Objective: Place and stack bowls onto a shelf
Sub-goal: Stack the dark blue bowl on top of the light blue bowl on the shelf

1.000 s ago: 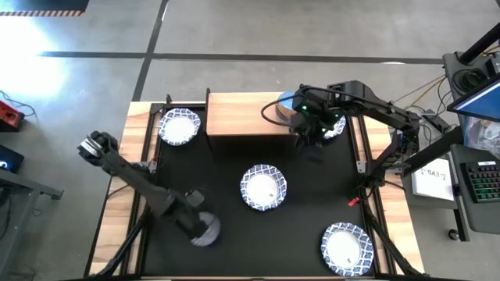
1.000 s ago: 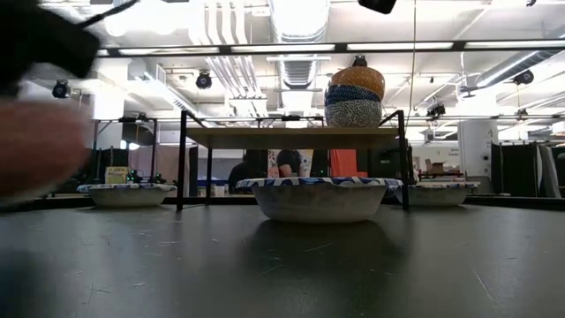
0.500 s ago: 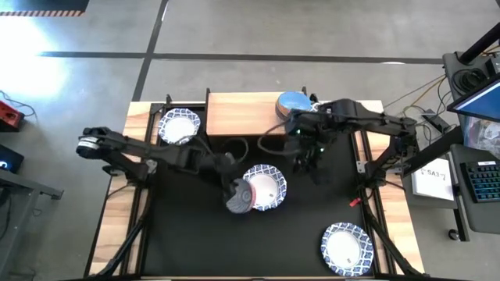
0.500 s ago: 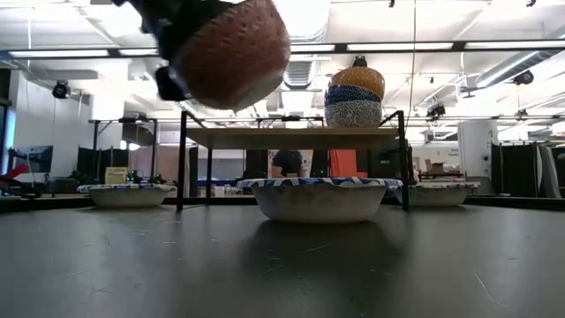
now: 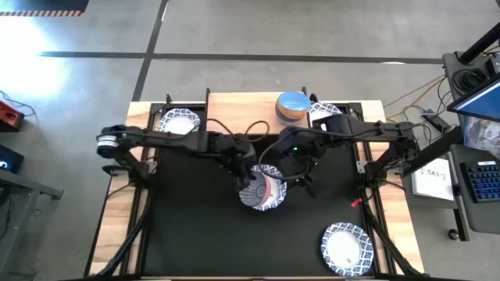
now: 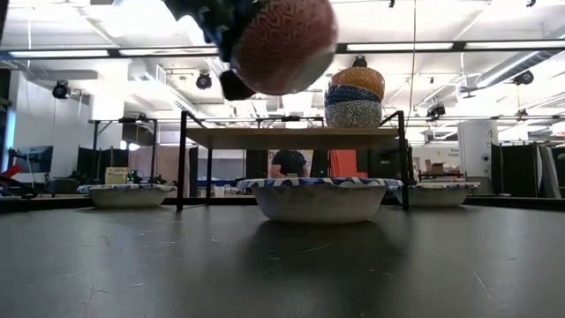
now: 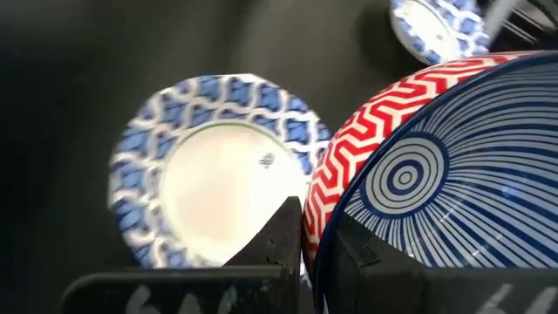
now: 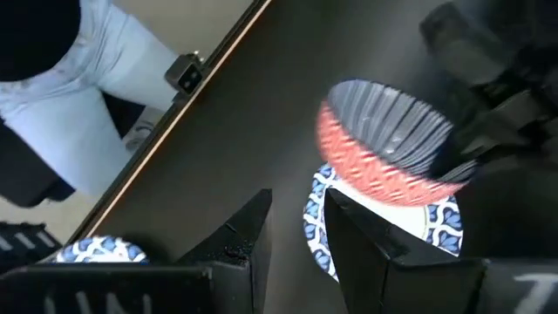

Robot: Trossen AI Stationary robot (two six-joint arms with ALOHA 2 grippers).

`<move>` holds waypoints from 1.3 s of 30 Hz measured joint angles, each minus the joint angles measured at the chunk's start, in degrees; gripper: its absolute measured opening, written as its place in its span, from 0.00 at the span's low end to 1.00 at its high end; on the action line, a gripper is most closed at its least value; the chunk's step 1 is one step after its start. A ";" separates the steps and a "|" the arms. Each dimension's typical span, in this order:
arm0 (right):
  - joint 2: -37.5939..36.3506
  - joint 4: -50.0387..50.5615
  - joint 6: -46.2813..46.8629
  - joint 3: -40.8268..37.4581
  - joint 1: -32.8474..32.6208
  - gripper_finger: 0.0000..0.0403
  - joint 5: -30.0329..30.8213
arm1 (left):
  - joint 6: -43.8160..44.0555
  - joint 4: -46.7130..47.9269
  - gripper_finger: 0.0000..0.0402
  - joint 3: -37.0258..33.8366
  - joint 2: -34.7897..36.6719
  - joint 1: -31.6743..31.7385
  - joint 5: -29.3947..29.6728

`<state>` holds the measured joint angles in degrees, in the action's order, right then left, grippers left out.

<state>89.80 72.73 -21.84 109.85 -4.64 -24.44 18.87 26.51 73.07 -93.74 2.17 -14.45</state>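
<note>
The red bowl (image 7: pixel 366 131) is held in the air above the middle white bowl (image 5: pixel 273 195), its rim pinched by the left gripper (image 5: pixel 251 184). The right gripper (image 8: pixel 296 227), fingers apart and empty, is poised just right. Rigid, glazed ceramic is judged slippery and breakable; the rim is best gripped.

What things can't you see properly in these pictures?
- High view: the bowls under the top bowl on the shelf; the top bowl covers them.
- High view: part of the middle white bowl, covered by the red bowl.
- Low view: the left gripper holding the red bowl, cut off by the top edge.
- Low view: the person, mostly behind the shelf.
</note>
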 joint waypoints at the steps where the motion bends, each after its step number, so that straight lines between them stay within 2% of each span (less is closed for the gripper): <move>1: 0.02 -0.32 0.10 -0.51 0.00 0.24 0.03 | -0.90 0.33 0.01 1.40 -1.33 -0.02 -0.98; 6: 0.00 -0.22 -1.68 -2.91 0.00 0.24 0.03 | -7.17 5.00 0.01 8.34 -6.65 0.48 -1.54; 10: 0.00 -0.20 -5.12 -4.82 -0.13 0.24 0.03 | -9.98 5.09 0.01 10.90 -8.91 1.48 -1.49; 19: -0.02 0.26 -10.32 -6.42 -0.11 0.24 0.03 | -10.22 3.36 0.01 9.76 -8.43 4.29 -1.85; 24: -0.09 -1.11 -14.98 -6.42 -0.11 0.24 0.05 | -8.56 -1.88 0.01 9.78 -8.89 4.98 -9.12; 27: -0.09 -2.32 -16.07 -6.42 -0.11 0.24 0.05 | -8.34 -2.32 0.01 9.78 -8.99 4.98 -10.54; 37: 1.15 -5.76 -15.85 -6.42 -0.11 0.24 0.04 | -6.10 -2.92 0.01 11.29 -11.29 5.07 -10.70; 39: 1.68 -5.65 -15.19 -6.50 -0.11 0.24 0.03 | -6.14 -2.52 0.01 12.27 -12.37 5.09 -12.53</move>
<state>91.48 67.09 -37.03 103.35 -4.75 -24.40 12.73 23.99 85.34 -106.11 7.27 -26.98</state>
